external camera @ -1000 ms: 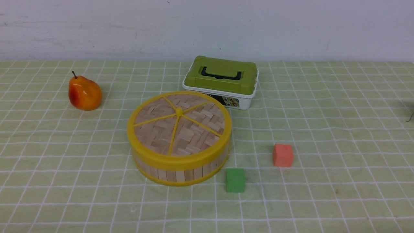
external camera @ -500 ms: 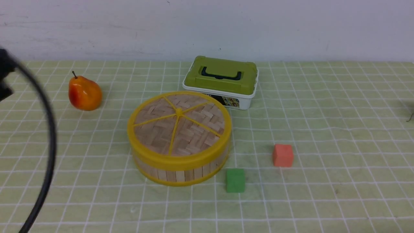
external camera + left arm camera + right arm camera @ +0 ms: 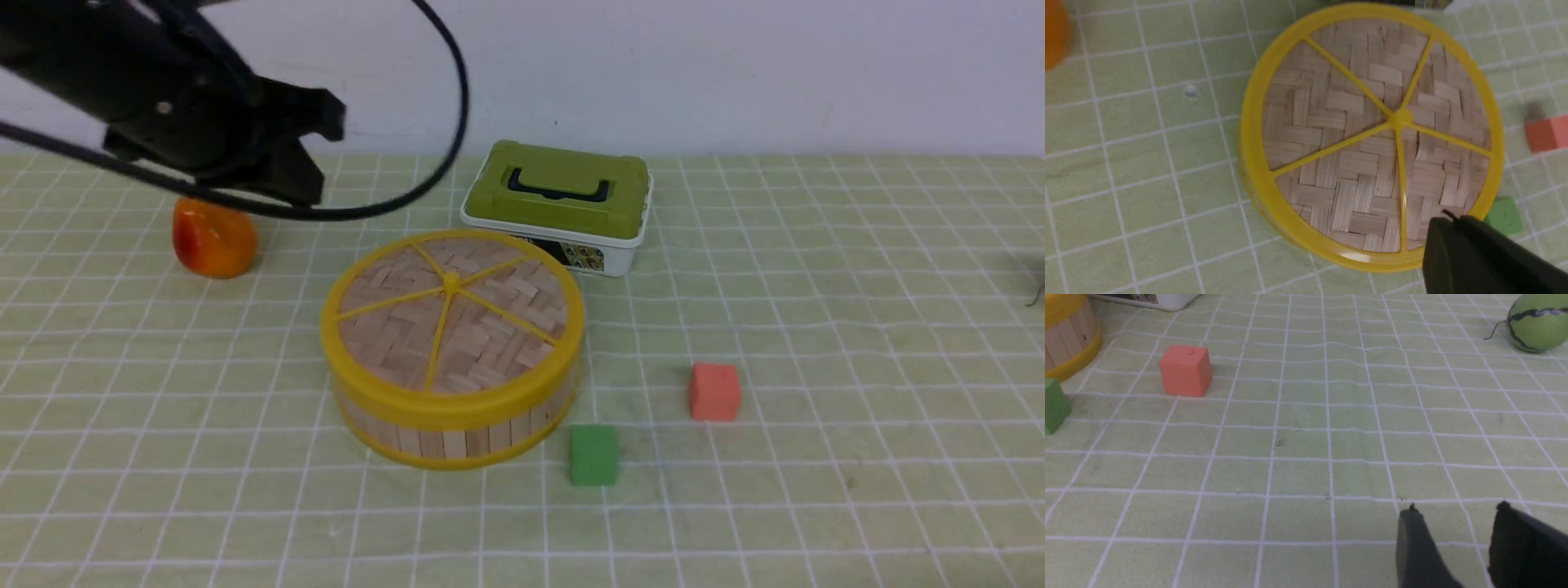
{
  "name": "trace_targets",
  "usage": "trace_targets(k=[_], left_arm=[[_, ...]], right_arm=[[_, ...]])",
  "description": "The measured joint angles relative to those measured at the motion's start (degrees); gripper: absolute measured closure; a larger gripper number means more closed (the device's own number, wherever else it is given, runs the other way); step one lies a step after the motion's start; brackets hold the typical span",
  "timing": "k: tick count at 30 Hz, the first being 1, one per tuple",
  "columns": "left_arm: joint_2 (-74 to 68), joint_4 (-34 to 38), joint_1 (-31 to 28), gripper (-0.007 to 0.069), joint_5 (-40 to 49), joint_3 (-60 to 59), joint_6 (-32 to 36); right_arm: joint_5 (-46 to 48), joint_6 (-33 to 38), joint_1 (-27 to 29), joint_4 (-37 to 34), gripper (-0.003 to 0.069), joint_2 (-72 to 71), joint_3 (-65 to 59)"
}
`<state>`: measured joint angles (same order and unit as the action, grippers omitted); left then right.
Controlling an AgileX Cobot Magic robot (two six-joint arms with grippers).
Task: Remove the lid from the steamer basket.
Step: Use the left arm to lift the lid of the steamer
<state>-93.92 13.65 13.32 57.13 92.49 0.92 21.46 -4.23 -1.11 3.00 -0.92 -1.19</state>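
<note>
One table (image 3: 816,269) | steamer basket (image 3: 457,437) mid-table, lid (image 3: 482,327) seated on it | left gripper (image 3: 318,151) raised near pear (image 3: 212,241), jaws closed: its wrist view shows both fingers together | right gripper (image 3: 1457,508): fingers apart, empty | striped melon (image 3: 1533,322): right wrist view only

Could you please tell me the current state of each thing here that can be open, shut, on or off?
lid: seated on the steamer basket.
steamer basket: upright, covered.
green-topped box: shut, handle folded flat.
left gripper: raised, jaws closed.
right gripper: jaws open, holding nothing.
</note>
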Motion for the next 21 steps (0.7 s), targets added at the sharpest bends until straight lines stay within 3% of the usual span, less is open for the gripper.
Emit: trace_targets(k=[7,13,19,21], left_arm=[[-8.98,-12.78,9.49,0.0637,2.92,9.04,-7.82],[-11.3,-16.35,12.64,0.0594,0.03,10.29,-8.98],[-14.85,-16.0,13.54,0.0331,-3.79,10.29,-8.55],[-15.95,-16.0,13.54,0.0288,-3.9,10.29,-8.56]], right_arm=[[0.0,0.0,0.0,0.0,0.0418,0.0,0.0],[0.0,0.0,0.0,0.0,0.0418,0.0,0.0],[0.0,0.0,0.0,0.0,0.0418,0.0,0.0],[0.0,0.0,0.0,0.0,0.0418,0.0,0.0]])
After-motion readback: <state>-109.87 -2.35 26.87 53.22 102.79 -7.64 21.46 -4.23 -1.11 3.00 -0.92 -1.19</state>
